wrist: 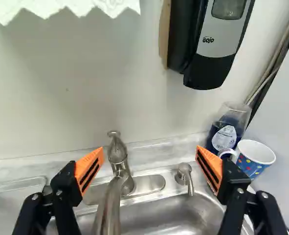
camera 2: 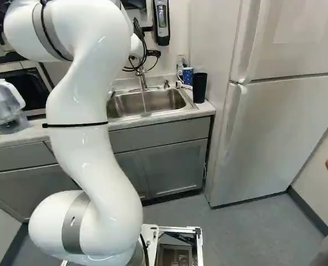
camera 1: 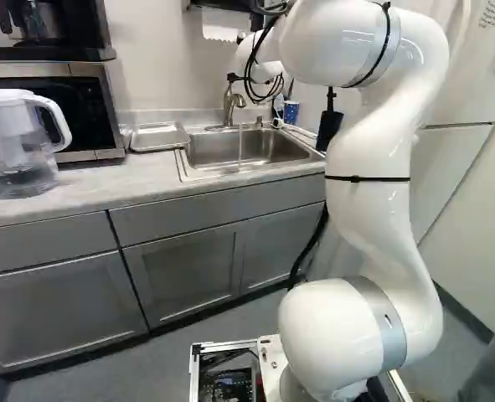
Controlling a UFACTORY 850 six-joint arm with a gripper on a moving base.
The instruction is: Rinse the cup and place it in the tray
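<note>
The gripper (wrist: 150, 152) stands spread wide with nothing between its fingers, facing the faucet (wrist: 119, 161). Right of the sink (camera 1: 245, 152) in the left base view, the dotted blue-and-white cup (camera 1: 291, 111) stands on the counter; the metal tray (camera 1: 159, 136) lies left of the basin. Water runs from the spout. Print marks the refrigerator (camera 1: 473, 75) at upper right. The wrist view shows lettering on the wall dispenser (wrist: 217, 39) and a white label on the blue bottle (wrist: 221, 131) beside the cup.
</note>
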